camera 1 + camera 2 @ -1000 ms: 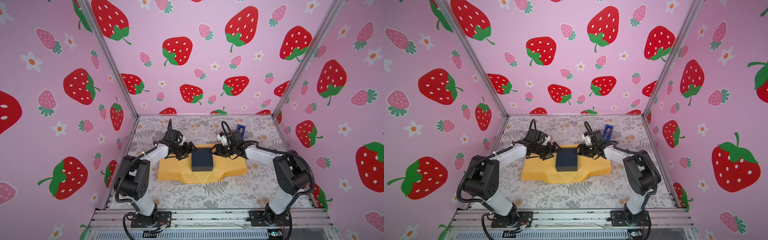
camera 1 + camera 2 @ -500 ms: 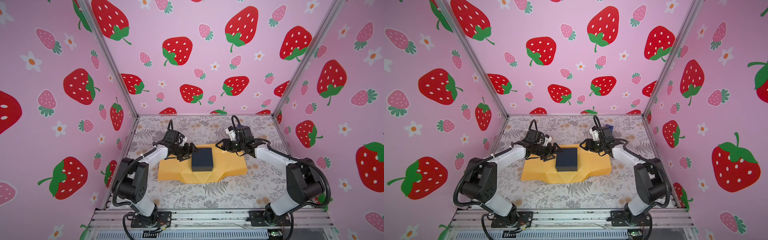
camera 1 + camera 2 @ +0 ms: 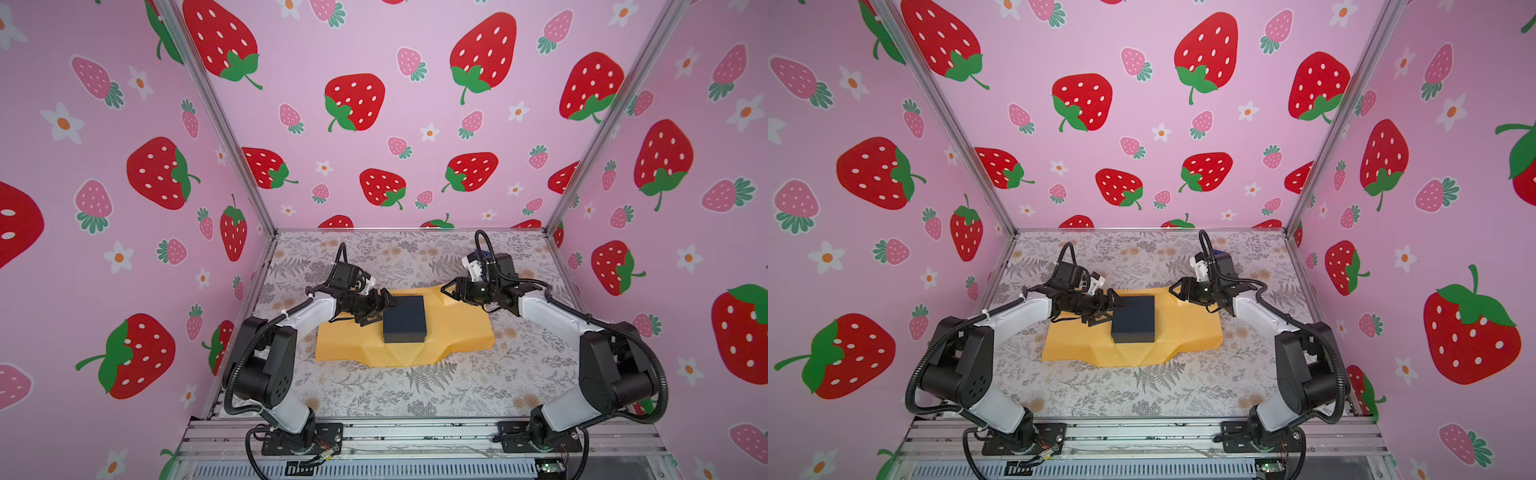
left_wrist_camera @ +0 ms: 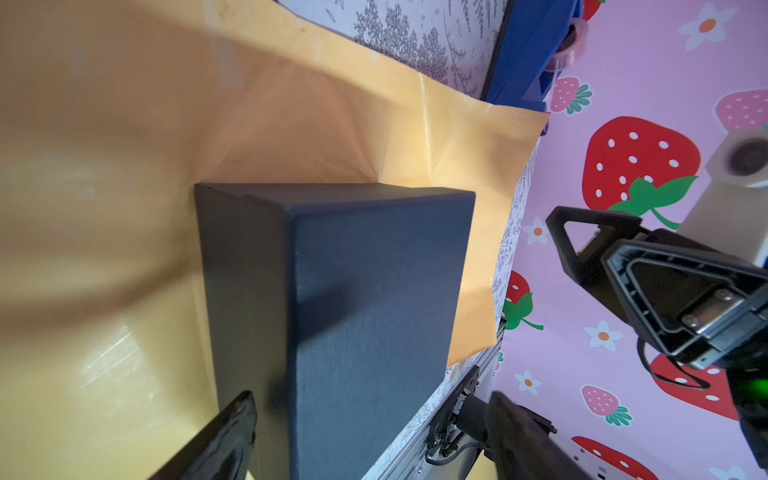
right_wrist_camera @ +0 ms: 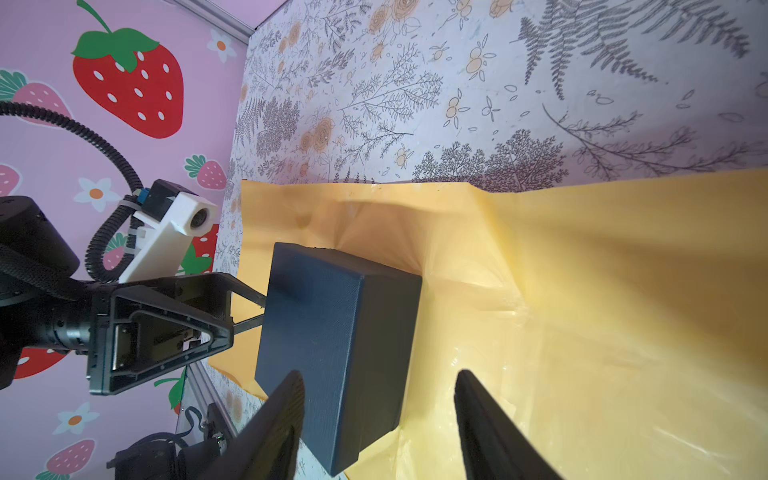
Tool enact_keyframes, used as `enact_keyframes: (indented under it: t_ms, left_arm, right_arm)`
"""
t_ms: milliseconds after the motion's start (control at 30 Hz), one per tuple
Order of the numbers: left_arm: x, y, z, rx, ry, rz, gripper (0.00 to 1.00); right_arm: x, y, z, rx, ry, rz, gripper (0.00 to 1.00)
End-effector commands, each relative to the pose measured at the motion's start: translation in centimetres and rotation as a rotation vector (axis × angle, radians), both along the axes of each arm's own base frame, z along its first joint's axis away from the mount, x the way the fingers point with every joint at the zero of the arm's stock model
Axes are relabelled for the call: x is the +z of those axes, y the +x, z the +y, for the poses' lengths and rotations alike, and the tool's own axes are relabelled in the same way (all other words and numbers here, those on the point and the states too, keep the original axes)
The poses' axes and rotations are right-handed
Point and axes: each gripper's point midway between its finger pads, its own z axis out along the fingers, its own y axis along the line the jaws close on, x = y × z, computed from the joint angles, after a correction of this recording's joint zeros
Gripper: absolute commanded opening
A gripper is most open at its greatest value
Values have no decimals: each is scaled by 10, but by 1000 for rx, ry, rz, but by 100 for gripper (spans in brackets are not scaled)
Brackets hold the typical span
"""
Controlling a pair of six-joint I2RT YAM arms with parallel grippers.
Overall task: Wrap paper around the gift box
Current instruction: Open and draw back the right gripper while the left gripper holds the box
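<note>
Left wrist view: gift box (image 4: 374,291) on paper (image 4: 104,166), left claw (image 4: 370,401) agape

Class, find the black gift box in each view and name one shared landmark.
In a top view: gift box below centre, on the paper.
In a top view: gift box, same spot.
Left wrist: gift box close up, mid-frame.
Right wrist: gift box mid-frame.
Shared landmark: the paper beneath it.
</note>
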Motion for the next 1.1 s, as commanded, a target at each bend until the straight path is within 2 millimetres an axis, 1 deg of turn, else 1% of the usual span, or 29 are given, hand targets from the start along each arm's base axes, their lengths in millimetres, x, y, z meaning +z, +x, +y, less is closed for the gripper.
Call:
enact_keyframes:
  t_ms: [0, 300, 467, 567, 667, 767, 833, 933, 1000, 1067]
  left_arm:
    - [11, -4, -5, -16, -36, -15, 87]
    - [11, -6, -4, -14, -30, -13, 85]
    - [8, -7, 2, -9, 17, -18, 85]
    - [16, -5, 12, 2, 85, -59, 85]
    - [32, -2, 16, 3, 113, -105, 85]
    - [50, 2, 12, 0, 93, -146, 84]
    - [60, 3, 8, -6, 70, -162, 84]
    - [70, 4, -2, -18, 33, -180, 83]
    - [73, 3, -7, -29, 26, -188, 82]
    - [76, 3, -11, -34, 20, -198, 82]
  right_arm:
    - [4, -6, -4, 10, 1, -5, 61]
    - [5, -4, -11, -1, -3, -9, 61]
    - [6, -1, -23, -21, -17, -16, 61]
    - [5, 3, -46, -70, -31, -22, 61]
    - [-2, 4, -72, -121, -31, -8, 61]
    - [-14, -1, -97, -164, -18, 21, 60]
    - [-27, -7, -114, -198, -17, 50, 60]
    - [-42, -21, -129, -229, -21, 82, 60]
    - [-51, -30, -134, -240, -28, 100, 60]
    - [-57, -40, -135, -240, -27, 113, 60]
